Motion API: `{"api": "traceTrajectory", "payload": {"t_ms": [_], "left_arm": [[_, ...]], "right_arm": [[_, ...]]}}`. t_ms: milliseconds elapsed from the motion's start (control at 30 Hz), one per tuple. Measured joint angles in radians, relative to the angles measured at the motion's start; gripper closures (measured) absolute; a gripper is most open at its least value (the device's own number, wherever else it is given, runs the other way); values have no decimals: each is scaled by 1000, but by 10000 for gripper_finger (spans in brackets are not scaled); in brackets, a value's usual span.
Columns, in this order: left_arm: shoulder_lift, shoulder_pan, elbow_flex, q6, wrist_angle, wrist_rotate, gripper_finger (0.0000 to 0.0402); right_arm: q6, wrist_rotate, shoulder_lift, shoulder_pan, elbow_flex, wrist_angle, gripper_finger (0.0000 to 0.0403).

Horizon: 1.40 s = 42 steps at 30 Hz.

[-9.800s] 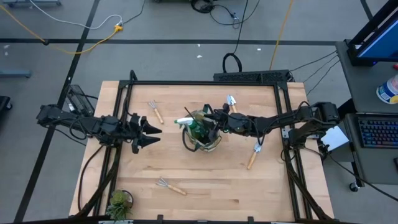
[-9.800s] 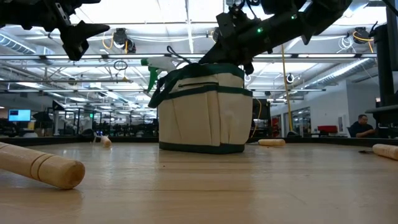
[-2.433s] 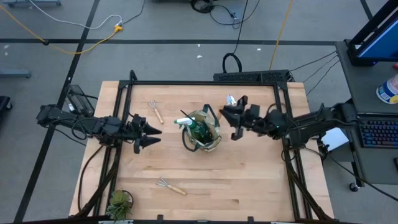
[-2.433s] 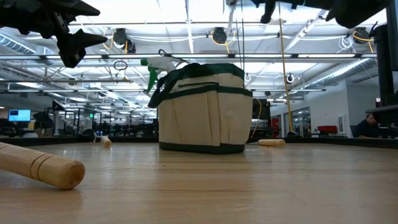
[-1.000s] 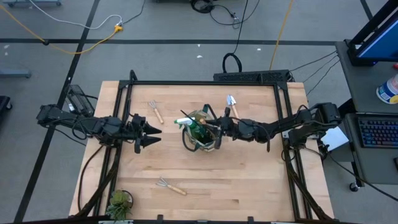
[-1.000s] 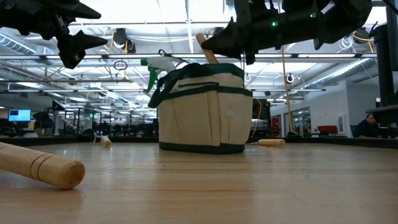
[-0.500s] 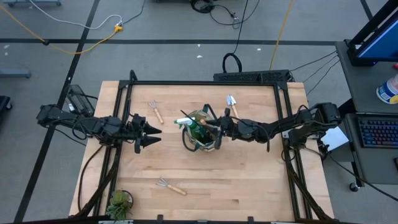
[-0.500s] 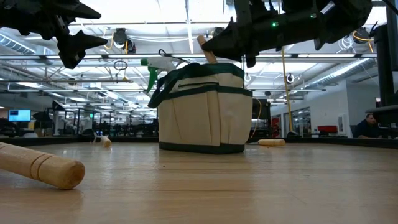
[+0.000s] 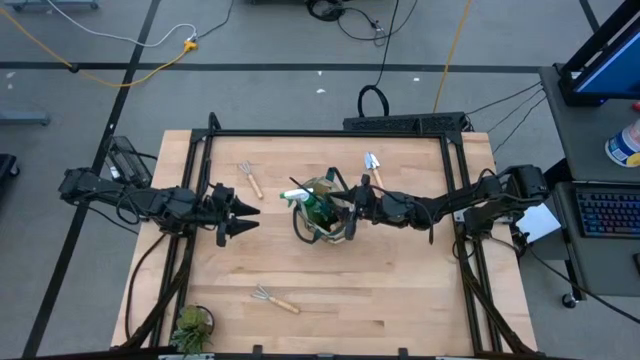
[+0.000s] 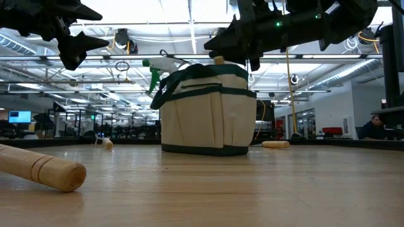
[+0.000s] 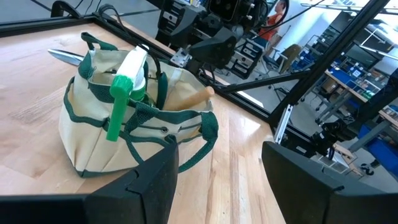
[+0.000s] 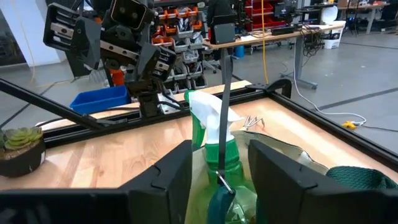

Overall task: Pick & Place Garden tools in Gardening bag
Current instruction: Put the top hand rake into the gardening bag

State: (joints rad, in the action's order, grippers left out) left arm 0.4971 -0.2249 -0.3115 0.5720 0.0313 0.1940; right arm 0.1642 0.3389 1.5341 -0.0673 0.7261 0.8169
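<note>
The beige gardening bag [image 9: 325, 212] with green trim stands upright mid-table and also shows in the low view [image 10: 205, 110]. A green spray bottle [image 11: 124, 87] with a white trigger stands in it. Beside the bottle a wooden tool handle [image 11: 189, 98] leans on the bag's rim; its tip [image 10: 219, 60] just shows above the rim. My right gripper [image 9: 350, 207] hovers open over the bag's right rim, and in its wrist view the spray bottle [image 12: 214, 124] shows between its fingers. My left gripper [image 9: 250, 210] waits open in the air left of the bag.
A fork rake [image 9: 248, 178] lies at the far left and a trowel [image 9: 373, 165] at the far side, right of the bag. Another fork rake [image 9: 273, 298] lies near the front edge. A potted plant [image 9: 192, 325] stands at the front left corner.
The wooden handle stood tilted well above the bag's rim under my right gripper. It has sunk into the bag, so only its tip shows above the rim. My right gripper has stayed over the bag.
</note>
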Motion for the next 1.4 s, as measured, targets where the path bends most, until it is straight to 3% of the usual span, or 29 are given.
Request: {"api": "traceTrajectory", "payload": {"t_ms": [533, 900, 1067, 1200, 1400], "left_arm": [[0, 0, 0, 21, 41, 0, 165], [0, 0, 0, 10, 100, 0, 165], [0, 0, 0, 9, 107, 3, 165], [0, 0, 0, 10, 107, 75, 165], [0, 14, 0, 10, 107, 160, 165]], "right_arm": [[-52, 0, 0, 4, -1, 73, 241], [-18, 0, -10, 89, -1, 154, 254], [20, -1, -10, 129, -1, 159, 270], [33, -7, -10, 156, -1, 166, 293], [57, -109, -10, 205, -1, 174, 345]]}}
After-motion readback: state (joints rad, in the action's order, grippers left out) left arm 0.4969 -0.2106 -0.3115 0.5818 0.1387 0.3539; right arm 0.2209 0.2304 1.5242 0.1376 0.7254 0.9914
